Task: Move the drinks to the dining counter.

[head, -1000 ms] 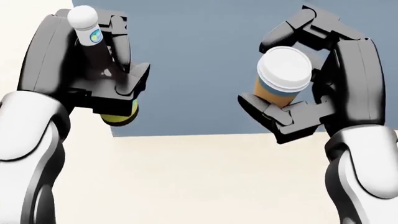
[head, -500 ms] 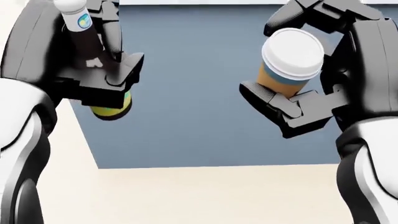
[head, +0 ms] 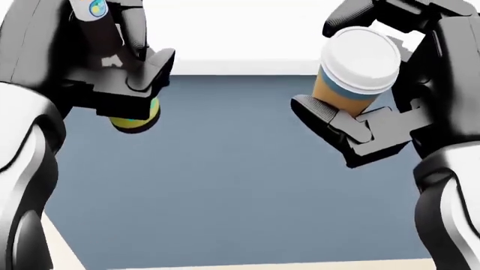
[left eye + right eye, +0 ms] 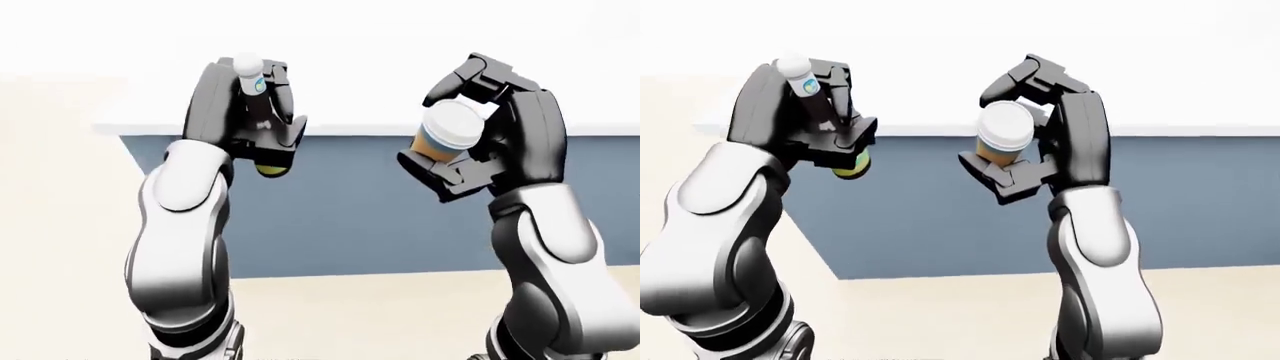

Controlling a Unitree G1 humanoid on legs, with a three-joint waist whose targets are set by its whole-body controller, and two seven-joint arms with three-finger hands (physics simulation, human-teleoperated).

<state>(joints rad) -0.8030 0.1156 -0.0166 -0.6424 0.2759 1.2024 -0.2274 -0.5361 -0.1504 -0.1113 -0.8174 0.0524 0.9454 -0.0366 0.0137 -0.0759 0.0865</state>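
Note:
My left hand (image 4: 255, 124) is shut on a small bottle (image 4: 249, 69) with a white cap, a dark body and a yellow-green base (image 3: 135, 119). My right hand (image 4: 470, 142) is shut on an orange paper cup (image 3: 341, 93) with a white lid (image 3: 362, 61) and a blue band. Both drinks are held up at chest height, apart from each other. The dining counter (image 4: 350, 217) stands just ahead: a blue-grey side wall under a white top (image 4: 350, 124).
The counter's left corner (image 4: 130, 139) is at the left of the left-eye view. A cream floor (image 4: 350, 315) runs below the counter. A white wall fills the top of the eye views.
The camera has moved closer to the counter: its blue wall now fills more of the head view and the white top shows. Both hands have kept their drinks.

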